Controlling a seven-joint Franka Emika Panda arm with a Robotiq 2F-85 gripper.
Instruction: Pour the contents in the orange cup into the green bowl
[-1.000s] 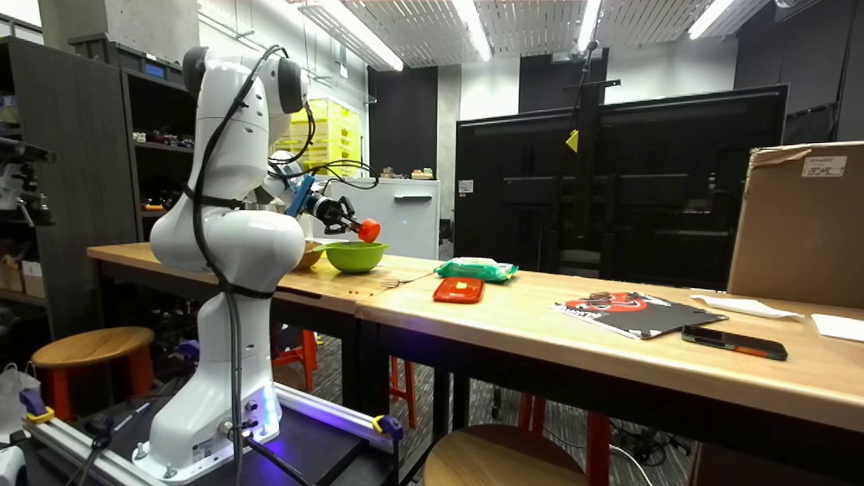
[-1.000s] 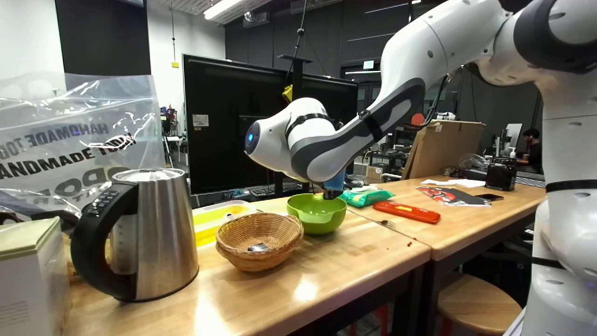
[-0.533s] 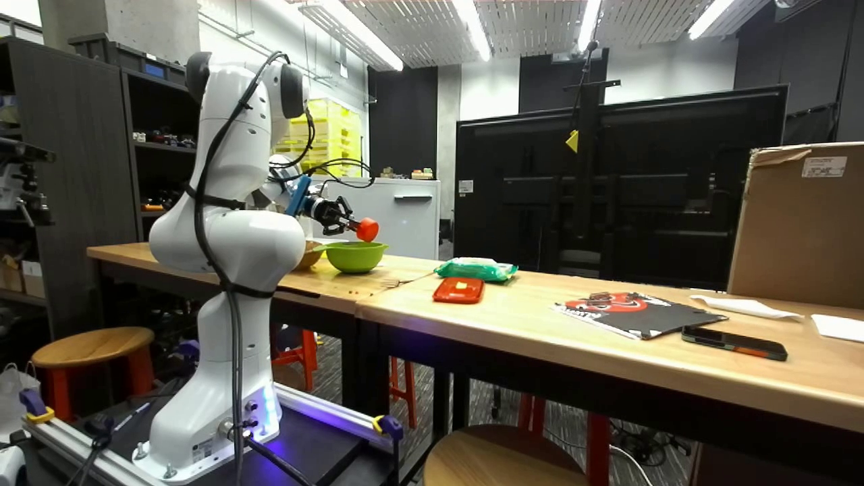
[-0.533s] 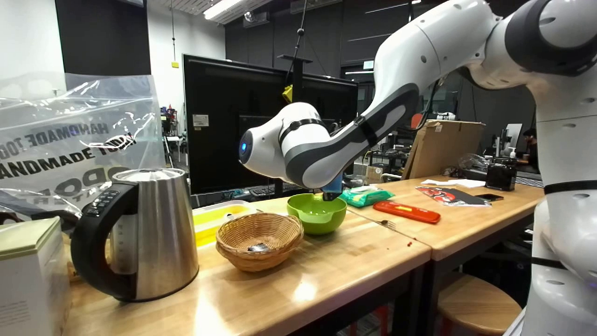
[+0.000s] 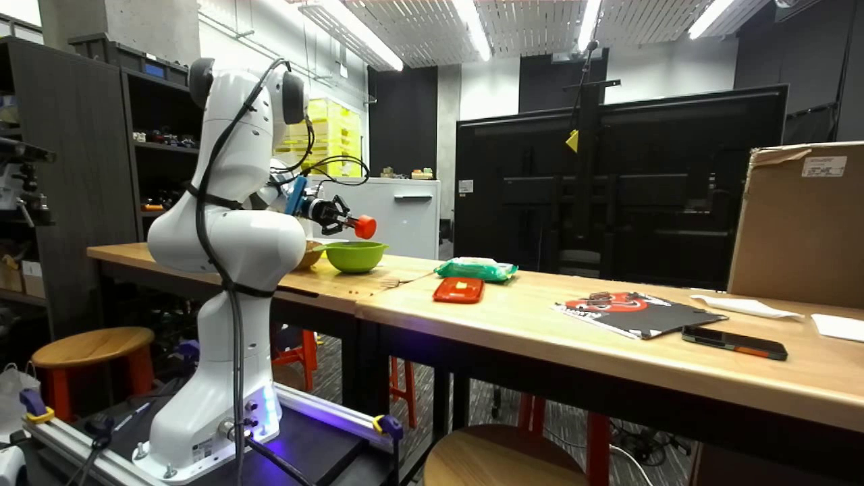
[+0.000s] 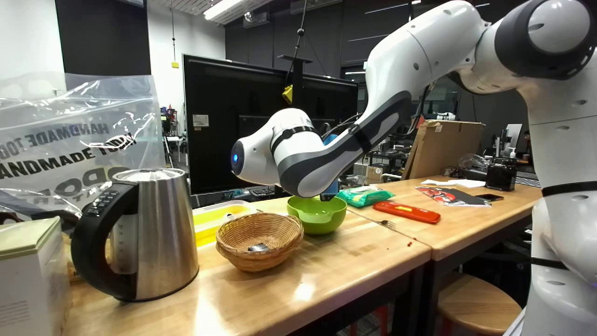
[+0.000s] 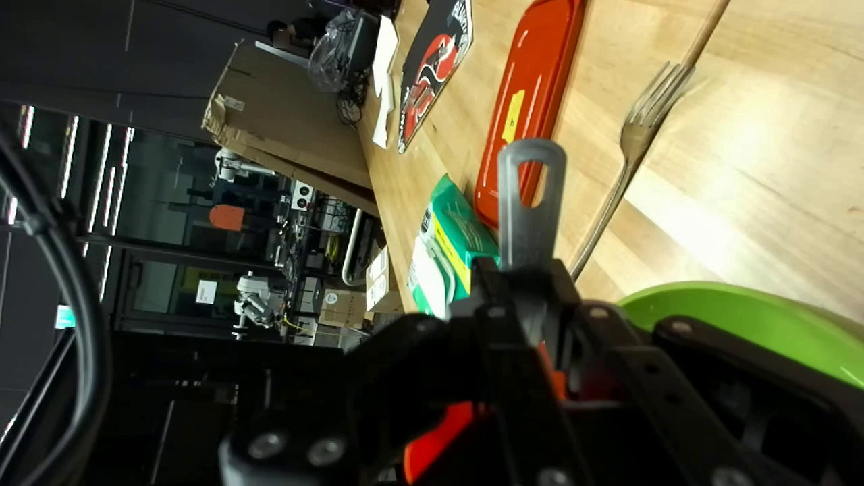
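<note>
Pouring stage, it seems: the orange cup [image 5: 365,227] hangs above the green bowl [image 5: 356,258], its metal handle [image 7: 530,236] clamped in the end effector [image 5: 349,222], the contents out of sight! Next probably calls for a steady tilt kept over the bowl; the arm [image 5: 263,236] arches high, end effector slanting down above the bowl.

Small orange cup [image 5: 365,227], tilted, above green bowl [image 5: 355,258]

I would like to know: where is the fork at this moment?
In the wrist view, the fork lies on the wooden table, right of the picture's centre, between the flat red case and the green bowl.
</note>
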